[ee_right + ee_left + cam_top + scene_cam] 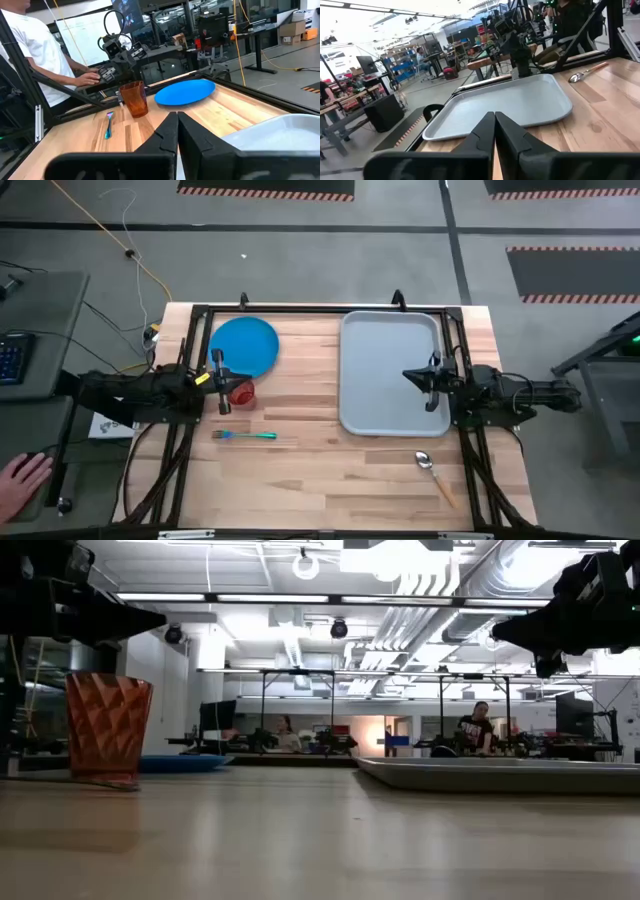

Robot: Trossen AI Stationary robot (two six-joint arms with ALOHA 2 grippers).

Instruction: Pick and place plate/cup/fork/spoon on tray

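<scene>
The blue plate [243,346] lies flat at the table's far left. The red-orange cup [241,393] stands upright on its base just near of the plate; it also shows in the low view [108,728]. The teal fork [245,436] lies flat near of the cup. The spoon [435,472] lies near the front right. The grey tray [390,372] sits at the far right. My left gripper [228,383] is shut and empty, raised beside and above the cup. My right gripper [410,376] is shut and empty, raised over the tray's right part.
A black frame [300,308] runs around the table's back and sides. A person's hand [22,480] rests beyond the table's left edge, and a person in a white shirt [30,55] stands there in the right wrist view. Bare wood [330,480] lies along the front.
</scene>
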